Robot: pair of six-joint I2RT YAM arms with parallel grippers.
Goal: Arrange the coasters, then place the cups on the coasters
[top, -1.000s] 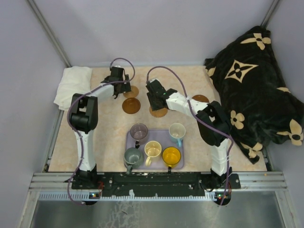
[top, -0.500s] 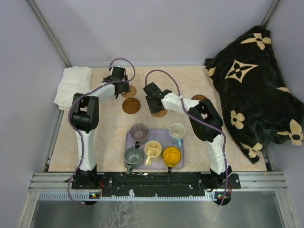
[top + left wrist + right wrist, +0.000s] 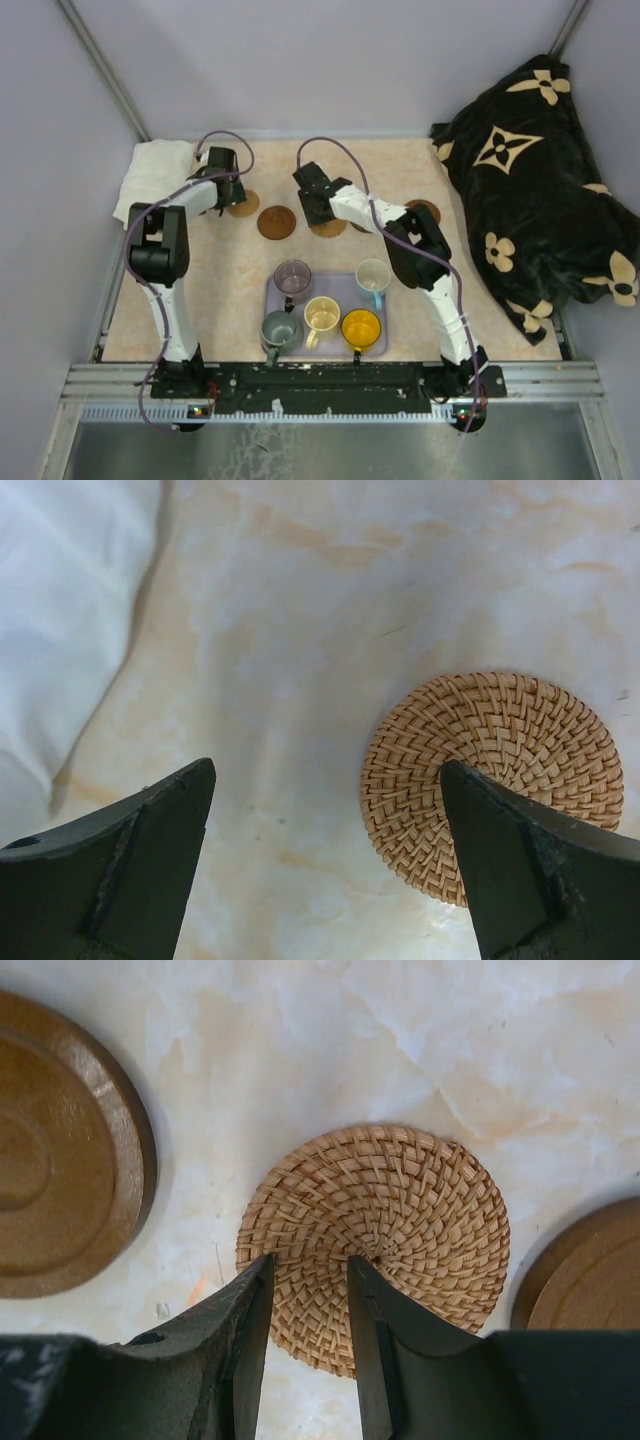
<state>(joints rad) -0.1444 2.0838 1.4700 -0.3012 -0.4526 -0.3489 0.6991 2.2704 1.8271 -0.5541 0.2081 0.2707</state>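
Five cups stand on the lavender tray [image 3: 340, 292]: purple-grey [image 3: 293, 277], white with a blue handle [image 3: 373, 277], cream [image 3: 321, 315], yellow-orange [image 3: 361, 328] and grey-green [image 3: 280, 330]. Coasters lie in a row behind it. My left gripper [image 3: 328, 768] is wide open over bare table, its right finger over the edge of a woven tan coaster [image 3: 495, 780] [image 3: 243, 203]. My right gripper [image 3: 307, 1260] [image 3: 315, 200] has its jaws narrowly apart, tips resting over another woven coaster [image 3: 375, 1245] [image 3: 328, 227], between dark brown coasters [image 3: 50, 1150] [image 3: 590, 1270].
A white cloth [image 3: 150, 175] [image 3: 60, 630] lies at the table's far left corner, close to the left gripper. A black blanket with tan flowers [image 3: 540, 190] fills the right side. One more dark brown coaster [image 3: 422, 209] sits near it.
The left gripper moved left toward the cloth, and its tan coaster now lies further left. The right gripper shifted down and left, its woven coaster moving slightly with it.
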